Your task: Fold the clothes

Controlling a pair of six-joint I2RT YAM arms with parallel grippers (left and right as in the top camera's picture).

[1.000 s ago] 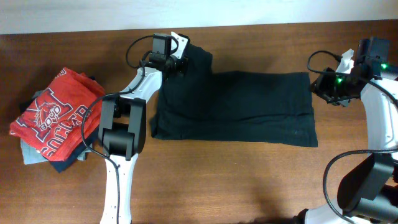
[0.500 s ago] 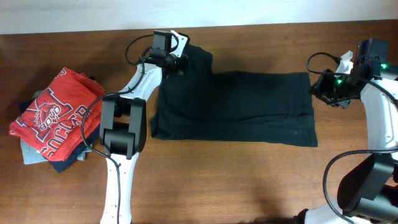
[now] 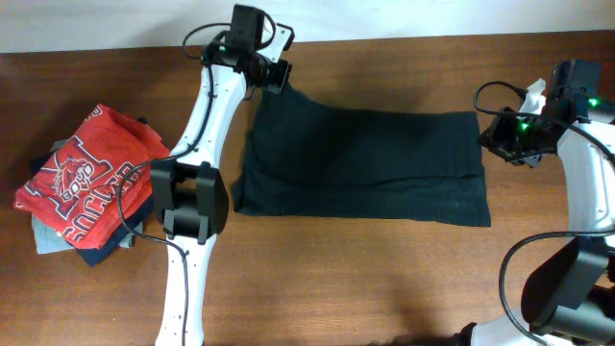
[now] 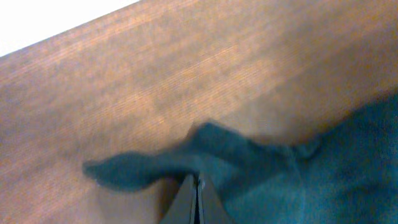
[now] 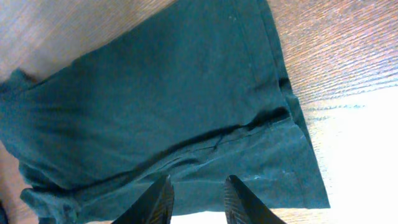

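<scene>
Left claw point(image 4: 198, 182) pinched shut on garment point(image 3: 365, 163) corner right at its tips, likely to drag it over for the fold. Right claw point(image 5: 199, 198) spread, holding nothing; garment edge just ahead of it, looks staged for a grab.

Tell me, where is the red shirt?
In the overhead view, the red shirt lies on the table's left side, atop a small pile of folded clothes, left of the left arm and the dark garment.
</scene>
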